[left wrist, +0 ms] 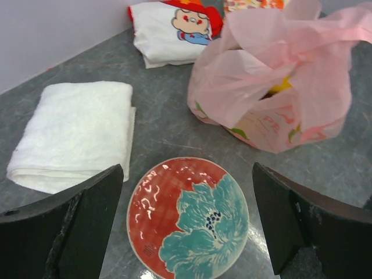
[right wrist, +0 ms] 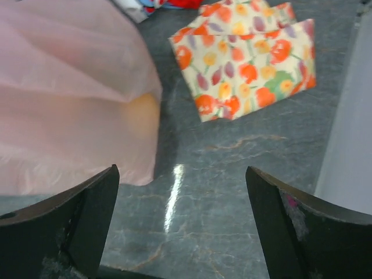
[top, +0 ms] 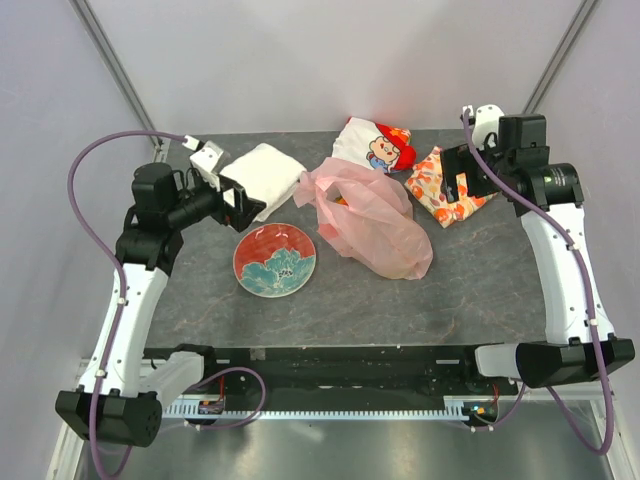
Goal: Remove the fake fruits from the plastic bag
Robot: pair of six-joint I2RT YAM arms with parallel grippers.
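The thin, crinkly, translucent pale pink plastic bag (top: 372,225) is laid on its side at the centre of the table. Its handles are gathered toward the far left, so that its mouth is presented to the left arm. The small glossy fake fruits (left wrist: 283,86) are contained inside it. Only a yellow piece at the opening and a pale orange shape behind the film, in the right wrist view, can be made out. None has been taken out yet. The round red plate with a teal flower pattern (top: 275,260) is set just beside the bag on its near left and is judged to be the receiving place.

The left gripper (top: 243,205) is held above the gap between the plate and the folded white towel (top: 265,178). Its fingers are spread wide, nothing is grasped, and the bag mouth is off to its right. The right gripper (top: 455,180) is poised over the folded orange floral cloth (top: 447,185), near the bag's far right flank, its fingers likewise released and empty. A white cartoon-print cloth (top: 375,145) lies beyond the bag.

The dark grey marbled table top (top: 480,290) is slightly glossy, and a streak of reflected light is shown on it. It is enclosed by plain pale walls (top: 300,60) with metal struts at the corners
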